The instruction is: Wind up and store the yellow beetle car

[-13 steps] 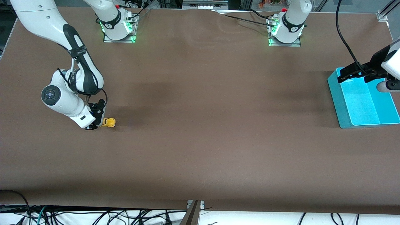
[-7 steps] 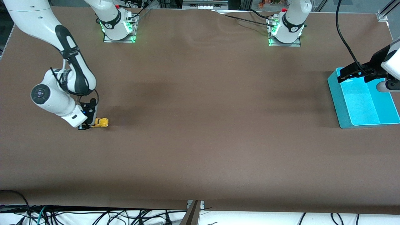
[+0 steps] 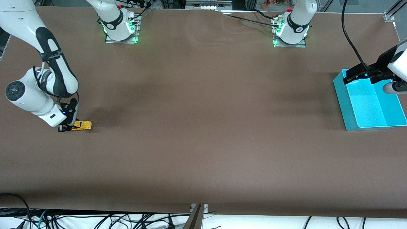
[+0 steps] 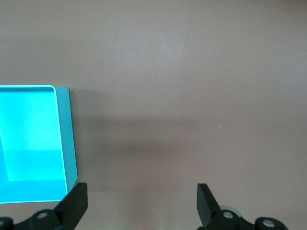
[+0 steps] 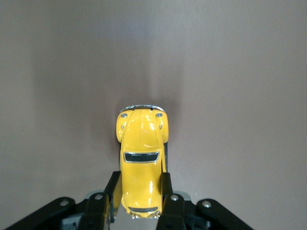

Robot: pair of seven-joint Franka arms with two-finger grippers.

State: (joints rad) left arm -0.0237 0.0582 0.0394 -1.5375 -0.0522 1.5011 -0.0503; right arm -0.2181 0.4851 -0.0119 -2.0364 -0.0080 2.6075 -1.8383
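The right gripper (image 3: pixel 68 127) is down at the table (image 3: pixel 203 127) toward the right arm's end, its jaws closed on the rear of the car (image 3: pixel 82 125); the car's wheels rest on the table and its nose points toward the left arm's end; in the right wrist view the car (image 5: pixel 140 163) sits lengthwise between the two fingers (image 5: pixel 167 191), the hood and headlights sticking out past them, the fingers pressed to its sides. The left gripper (image 4: pixel 141 211) waits in the air beside the bin (image 3: pixel 369 101) at the left arm's end, its jaws spread wide and holding nothing; the left wrist view shows bare table between the fingertips (image 4: pixel 76 203), with the bin (image 4: pixel 67 143) off to one side. Car and bin lie well apart.
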